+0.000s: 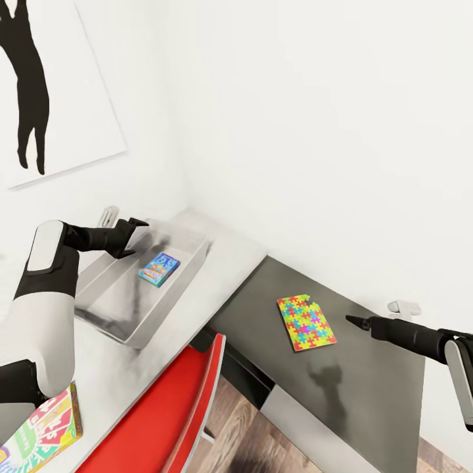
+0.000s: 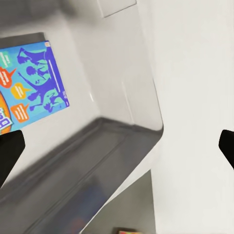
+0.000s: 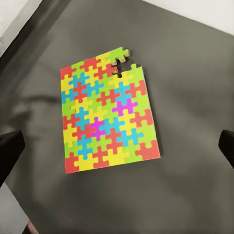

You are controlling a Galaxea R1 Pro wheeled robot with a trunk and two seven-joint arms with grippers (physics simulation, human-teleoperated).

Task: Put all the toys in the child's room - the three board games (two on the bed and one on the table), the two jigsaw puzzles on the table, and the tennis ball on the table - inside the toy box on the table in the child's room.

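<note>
The light grey toy box [image 1: 102, 314] stands on the table [image 1: 231, 253] by the wall corner. A small blue board game [image 1: 159, 269] lies flat inside it, also seen as the blue box [image 2: 31, 87] beside the tray's sloping wall [image 2: 122, 97]. My left gripper [image 1: 133, 231] hovers open and empty over the box's far end, fingers [image 2: 9, 151] wide apart. One jigsaw puzzle [image 1: 305, 322] lies on the lower dark cabinet top [image 1: 355, 401]. My right gripper [image 1: 355, 321] hangs open just right of it, above the puzzle [image 3: 107, 112]. The SKIP-BO board game [image 1: 43, 433] lies at the table's near left. The tennis ball is out of view.
A red chair [image 1: 177, 407] is pushed against the table's front, between the toy box and the cabinet. White walls close the back and the left, with a black silhouette picture [image 1: 33, 85]. Wood plank floor [image 1: 249, 433] shows below.
</note>
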